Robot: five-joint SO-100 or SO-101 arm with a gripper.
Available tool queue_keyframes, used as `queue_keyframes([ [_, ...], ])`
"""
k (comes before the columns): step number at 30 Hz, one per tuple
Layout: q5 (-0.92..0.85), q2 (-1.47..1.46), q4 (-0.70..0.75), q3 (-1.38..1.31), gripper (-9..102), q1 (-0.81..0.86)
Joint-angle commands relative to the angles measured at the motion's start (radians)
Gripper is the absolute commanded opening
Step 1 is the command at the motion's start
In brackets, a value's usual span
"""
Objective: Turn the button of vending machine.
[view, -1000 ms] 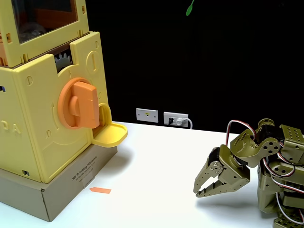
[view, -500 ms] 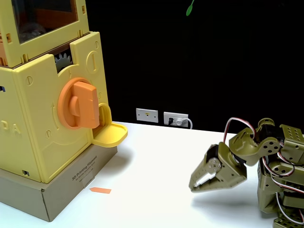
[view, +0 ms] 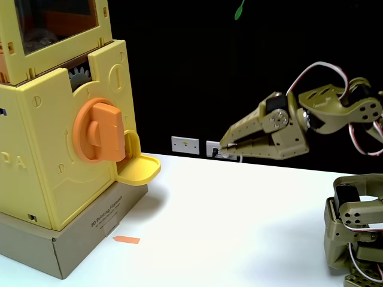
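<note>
Vending machine: the pale-yellow capsule vending machine (view: 45,143) stood at the left of the fixed view, on a cardboard-brown base (view: 72,245) that rested on the white desk (view: 227,221).
Window: a dark window (view: 54,18) was at the top of the machine, and a grey gear (view: 79,76) showed just under it.
Button: the large orange button (view: 99,131) sat on the front face of the machine, its thick bar standing almost upright.
Tray: a yellow scoop-shaped tray (view: 139,169) stuck out just beside the button, lower and to the right.
Claw: the olive-green claw (view: 224,143) hung in the air over the desk, pointing left toward the machine; its two fingers lay together at the tips, so it looked closed and it held nothing.
Distance: the claw was well apart from the button and touched nothing.
Arm: the arm base (view: 356,233) stood at the right edge, with red and white wires over the joints.
Small things: an orange arrow marker (view: 127,240) lay on the desk near the base; wall sockets (view: 185,144) were behind.
</note>
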Motion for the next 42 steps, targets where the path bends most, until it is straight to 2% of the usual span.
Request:
queue_keyframes([
  [1,-0.06,-0.017,0.011,-0.06,1,0.021],
  [5,-0.195,-0.048,-0.002,-0.063,1,0.021],
  [8,-0.36,-0.08,-0.063,-0.044,1,0.023],
  [15,-0.769,-0.158,-0.433,0.098,1,0.018],
  [19,-0.914,-0.167,-0.667,0.221,1,0.015],
  [24,-1.066,-0.176,-0.885,0.327,1,0.006],
  [26,-1.117,-0.201,-1.092,0.426,1,-0.002],
  [29,-1.29,-0.279,-1.609,0.637,1,-0.046],
  [30,-1.338,-0.318,-1.741,0.678,0,-0.066],
  [31,-1.364,-0.345,-1.787,0.689,0,-0.081],
  [37,-1.384,-0.42,-1.819,0.66,2,-0.084],
  [42,-1.401,-0.515,-1.804,0.592,11,-0.031],
])
